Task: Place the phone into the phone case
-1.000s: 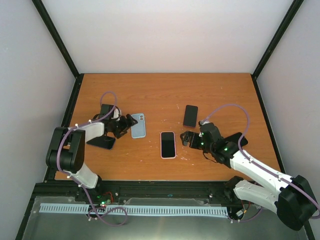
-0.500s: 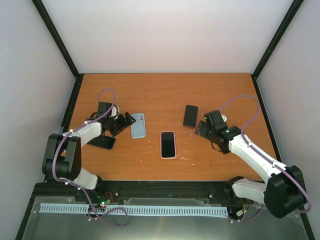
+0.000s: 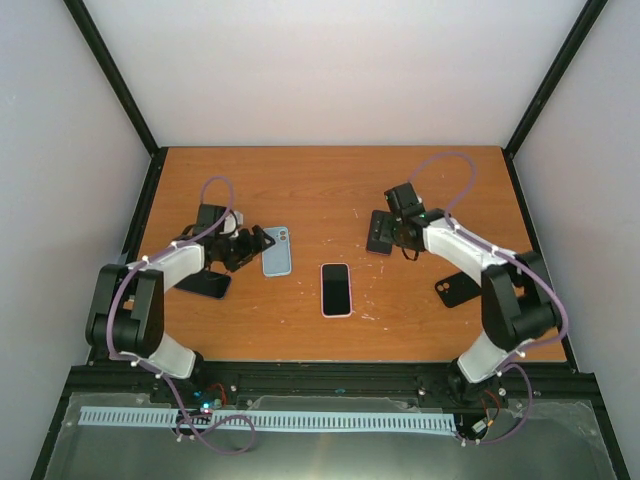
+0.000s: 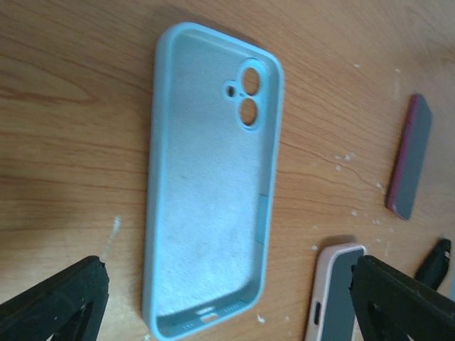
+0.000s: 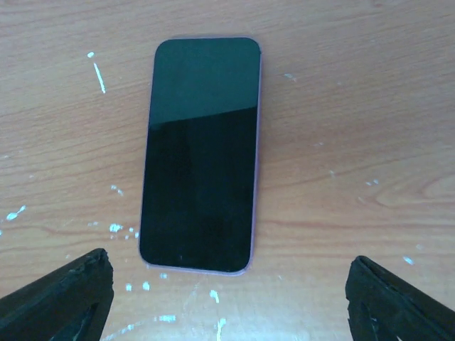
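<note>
Since the frame a second earlier, the right arm had swung from the middle of the table point(image 3: 320, 180) up to the dark-screened phone point(image 5: 200, 153) lying farther back on the right. That move uncovered a black case point(image 3: 457, 290) on the wood nearer the arm's base, while the left arm had barely shifted. The right gripper point(image 3: 378, 231) hovered over that phone with its fingers spread wide, gripping nothing. The left gripper point(image 3: 257, 241) was likewise released, its tips just beside the light blue case point(image 4: 210, 185). That case lay flat, hollow side up, left of centre and well apart from the phone. The surface was orange-brown wood grain flecked with white marks, enclosed by pale walls point(image 3: 330, 70) and black frame posts point(image 3: 115, 75). The right wrist view showed the phone's lilac rim and its screen facing up. The left wrist view showed the case's two camera holes and pale lining, with a pink-rimmed phone point(image 4: 333, 295) near its lower end. From above, a dark flat object point(image 3: 208, 285) lay under the left arm.
</note>
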Robot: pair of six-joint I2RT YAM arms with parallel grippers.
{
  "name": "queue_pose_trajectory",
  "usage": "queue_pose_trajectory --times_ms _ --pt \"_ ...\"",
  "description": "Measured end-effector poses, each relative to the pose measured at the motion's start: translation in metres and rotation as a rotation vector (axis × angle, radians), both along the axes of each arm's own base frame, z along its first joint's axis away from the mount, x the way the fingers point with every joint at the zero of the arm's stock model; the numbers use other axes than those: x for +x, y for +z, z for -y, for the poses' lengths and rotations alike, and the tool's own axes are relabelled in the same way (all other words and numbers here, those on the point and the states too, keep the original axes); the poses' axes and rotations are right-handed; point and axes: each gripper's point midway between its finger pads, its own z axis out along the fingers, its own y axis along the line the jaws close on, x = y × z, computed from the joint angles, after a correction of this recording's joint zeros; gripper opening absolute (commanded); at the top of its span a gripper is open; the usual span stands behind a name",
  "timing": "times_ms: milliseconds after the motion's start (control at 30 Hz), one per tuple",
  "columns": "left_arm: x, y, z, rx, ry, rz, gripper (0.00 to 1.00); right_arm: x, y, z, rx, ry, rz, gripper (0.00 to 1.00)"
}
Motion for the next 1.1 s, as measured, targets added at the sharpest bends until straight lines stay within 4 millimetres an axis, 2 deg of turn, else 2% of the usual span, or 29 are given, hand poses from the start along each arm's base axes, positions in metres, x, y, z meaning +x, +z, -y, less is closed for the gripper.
queue_pose_trajectory --times_ms 133,233,367,500,633,733,967,1100 --pt "0.004 -0.015 -0.012 0.066 0.051 -0.041 0.94 0.013 -0.022 -0.011 -0.017 0.053 -0.049 0.87" --pt "0.004 -0.020 -0.029 0.105 0.145 -0.081 0.99 0.012 -0.028 -0.017 -0.002 0.084 -0.065 0.87" --pt "0.003 -0.013 -0.059 0.169 0.306 -0.103 0.99 0.008 -0.025 -0.022 0.036 0.113 -0.042 0.88" --pt "-0.008 -0.003 -0.099 0.217 0.517 -0.184 0.99 -0.009 -0.029 -0.023 0.072 0.139 -0.041 0.88" --pt "-0.021 0.008 -0.122 0.228 0.645 -0.198 1.00 -0.021 -0.031 -0.025 0.108 0.161 -0.041 0.89" --pt "-0.032 0.008 -0.130 0.237 0.696 -0.226 0.99 -0.024 -0.025 -0.029 0.137 0.177 -0.025 0.89" --pt "-0.080 -0.029 -0.124 0.220 0.716 -0.360 1.00 -0.021 -0.009 -0.038 0.190 0.204 0.030 0.91" --pt "-0.085 -0.036 -0.115 0.183 0.688 -0.386 1.00 -0.022 -0.009 -0.039 0.197 0.209 0.028 0.91"
